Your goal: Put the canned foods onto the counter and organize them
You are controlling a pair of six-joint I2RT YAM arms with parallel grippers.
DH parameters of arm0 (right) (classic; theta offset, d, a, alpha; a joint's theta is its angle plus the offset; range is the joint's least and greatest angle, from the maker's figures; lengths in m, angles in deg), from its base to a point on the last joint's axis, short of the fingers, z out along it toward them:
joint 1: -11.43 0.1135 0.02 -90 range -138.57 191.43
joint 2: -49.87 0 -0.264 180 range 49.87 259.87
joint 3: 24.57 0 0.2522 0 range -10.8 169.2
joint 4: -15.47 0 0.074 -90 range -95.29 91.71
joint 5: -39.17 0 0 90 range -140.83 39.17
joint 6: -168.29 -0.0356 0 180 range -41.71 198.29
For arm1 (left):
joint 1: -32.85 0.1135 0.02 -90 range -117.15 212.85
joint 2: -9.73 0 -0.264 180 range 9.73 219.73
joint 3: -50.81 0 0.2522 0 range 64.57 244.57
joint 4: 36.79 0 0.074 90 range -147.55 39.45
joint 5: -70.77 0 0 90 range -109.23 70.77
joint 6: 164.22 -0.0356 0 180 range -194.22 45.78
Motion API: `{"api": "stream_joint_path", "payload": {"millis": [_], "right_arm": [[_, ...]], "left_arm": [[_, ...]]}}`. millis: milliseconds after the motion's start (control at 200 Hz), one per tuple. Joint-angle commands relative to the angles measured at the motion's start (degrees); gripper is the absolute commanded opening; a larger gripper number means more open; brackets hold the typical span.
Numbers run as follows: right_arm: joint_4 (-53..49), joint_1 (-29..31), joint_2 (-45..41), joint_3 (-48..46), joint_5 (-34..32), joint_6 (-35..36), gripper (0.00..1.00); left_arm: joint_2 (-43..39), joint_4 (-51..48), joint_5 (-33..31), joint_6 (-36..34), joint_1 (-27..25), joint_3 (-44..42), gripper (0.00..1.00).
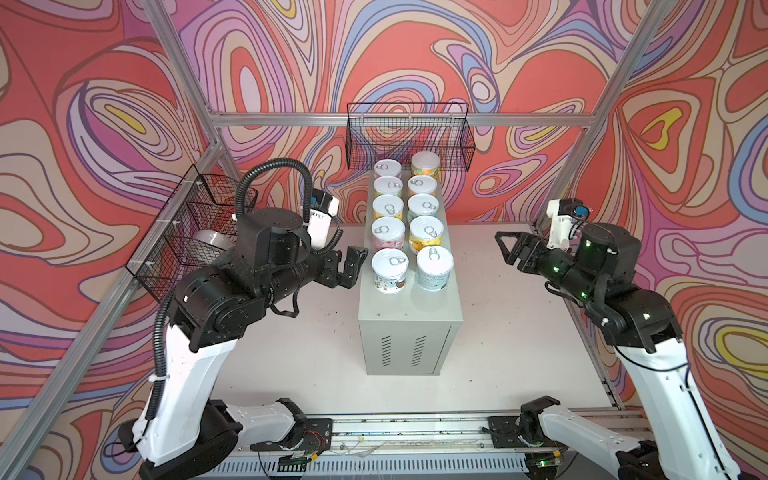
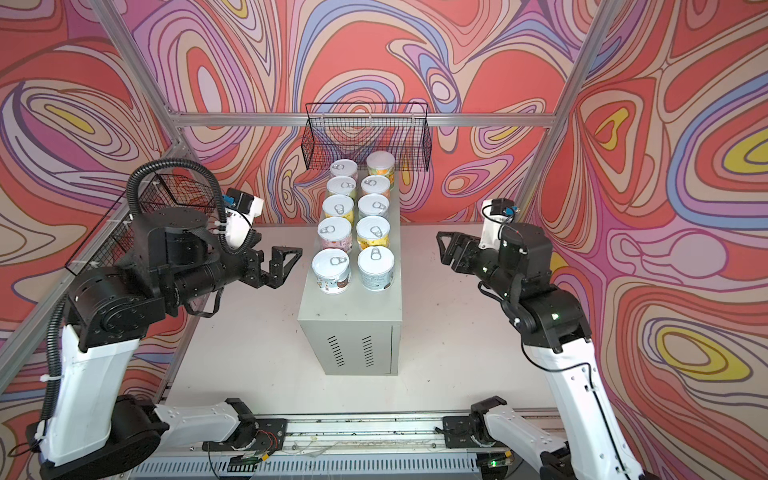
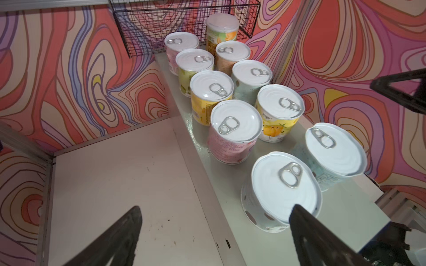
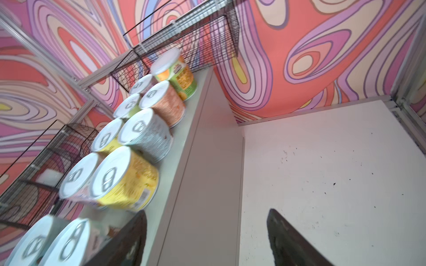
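Note:
Several canned foods stand upright in two rows on the flat top of the pale grey counter, seen in both top views. The front pair are a white-and-brown-labelled can on the left and a pale blue-labelled can on the right. Just left of the front left can my left gripper hangs open and holds nothing; one finger overlaps that can's rim in the left wrist view. My right gripper is open and bare, well off to the counter's right, above the table. In the right wrist view its fingers frame the counter's side.
A black wire basket hangs on the back wall just behind the far cans. Another wire basket on the left wall holds a white roll. The white table lies around the counter, with the arms' rail at the front.

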Motion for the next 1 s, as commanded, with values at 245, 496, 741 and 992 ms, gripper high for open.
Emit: {"api": "stream_joint_path", "payload": {"millis": [245, 496, 741, 992], "right_arm": [[-7.79, 16.66, 4.27, 3.51, -24.99, 2.04, 0.79], [-7.97, 23.14, 8.75, 4.84, -29.89, 1.72, 0.79], [-6.99, 25.54, 10.72, 4.59, -28.64, 1.45, 0.79], [-6.08, 28.25, 12.31, 4.45, -28.84, 1.02, 0.80]], "left_arm": [[-3.04, 5.42, 3.85, 3.48, 6.07, -10.64, 1.00], [-3.59, 7.59, 7.43, 3.65, 9.63, -14.29, 1.00], [-3.67, 9.39, 9.55, 4.07, 9.84, -16.87, 1.00], [-3.54, 10.41, 10.61, 4.62, 9.78, -18.18, 1.00]]}}
